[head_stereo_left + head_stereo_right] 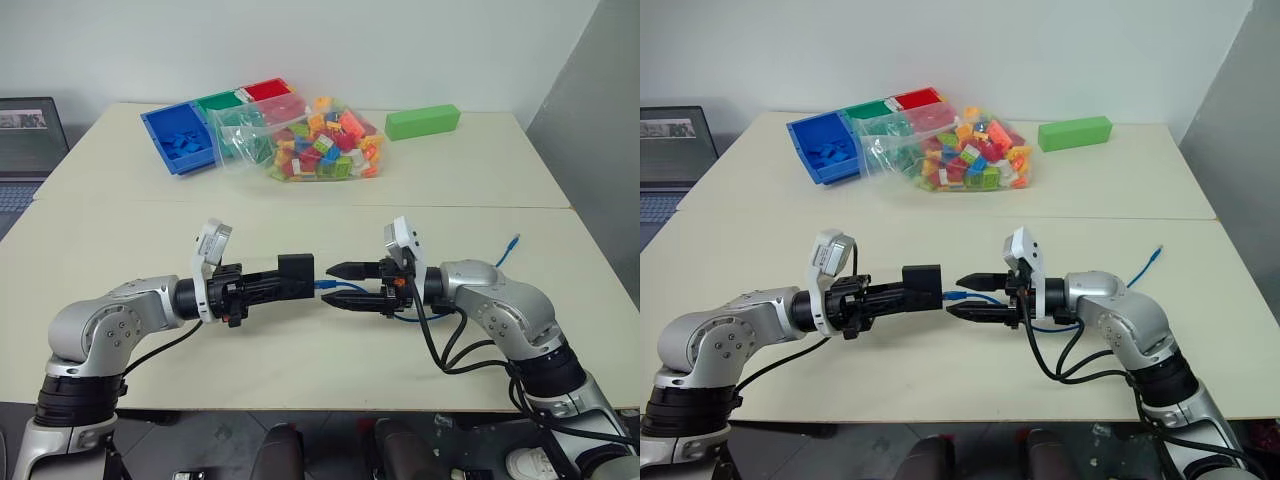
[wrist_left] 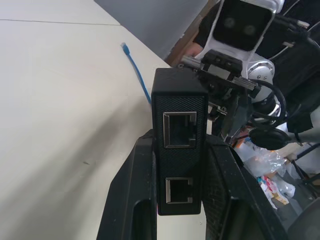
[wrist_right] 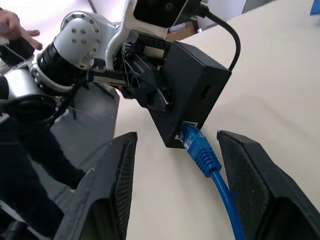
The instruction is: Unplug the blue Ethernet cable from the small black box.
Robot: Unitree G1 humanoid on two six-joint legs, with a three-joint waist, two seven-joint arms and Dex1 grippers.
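Remaining plugged into the small black box (image 3: 187, 95), the blue Ethernet cable (image 3: 205, 157) is being straddled by the released right tool (image 1: 340, 284); the box is being grasped above the bench (image 1: 300, 360) by the clenched left tool (image 1: 272, 284). Unplugging is still to be done.

No readable text, label, brand, number or sign anywhere in these views. Nothing legible on the small matte-black plastic box (image 2: 179, 150) with its two sockets, on the thin bright-blue Ethernet cable (image 3: 204, 156), or on the white camera housings at the wrists. Laptop screen (image 1: 30, 128) at the far edge of the pale surface (image 1: 130, 220) too small to read. Bag of coloured building bricks (image 1: 310, 140) and green block (image 1: 422, 122) without legible marking.
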